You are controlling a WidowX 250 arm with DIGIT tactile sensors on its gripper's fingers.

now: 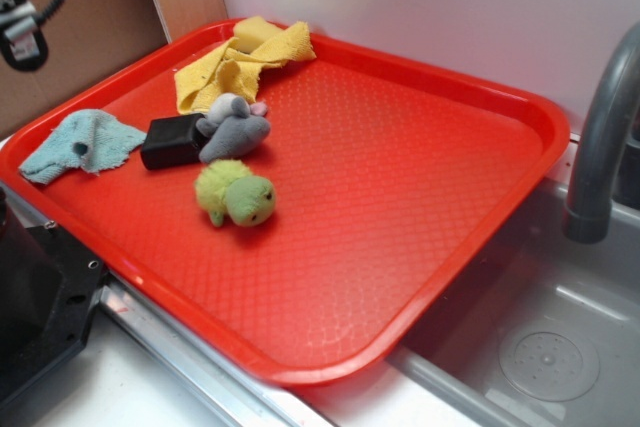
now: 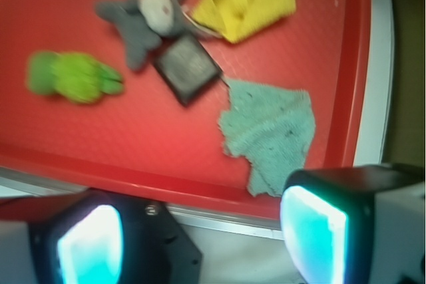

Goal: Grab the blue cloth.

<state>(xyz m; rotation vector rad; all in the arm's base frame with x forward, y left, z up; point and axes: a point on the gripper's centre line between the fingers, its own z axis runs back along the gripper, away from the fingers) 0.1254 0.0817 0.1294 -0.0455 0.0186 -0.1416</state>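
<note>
The blue cloth (image 2: 269, 134) lies flat on the red tray (image 1: 400, 147), near its edge, just ahead of the tool (image 2: 200, 237) and a little toward its right finger. The cloth's long side runs away from the tool, toward the black block (image 2: 188, 68). The tool hangs above the tray edge, wide open and empty, looking down.

A red tray (image 1: 420, 207) with a textured surface carries everything. On its left part lie the blue cloth (image 1: 78, 143), a yellow cloth (image 1: 240, 60), a black block (image 1: 172, 141), a grey plush toy (image 1: 235, 127) and a green plush toy (image 1: 235, 193).
</note>
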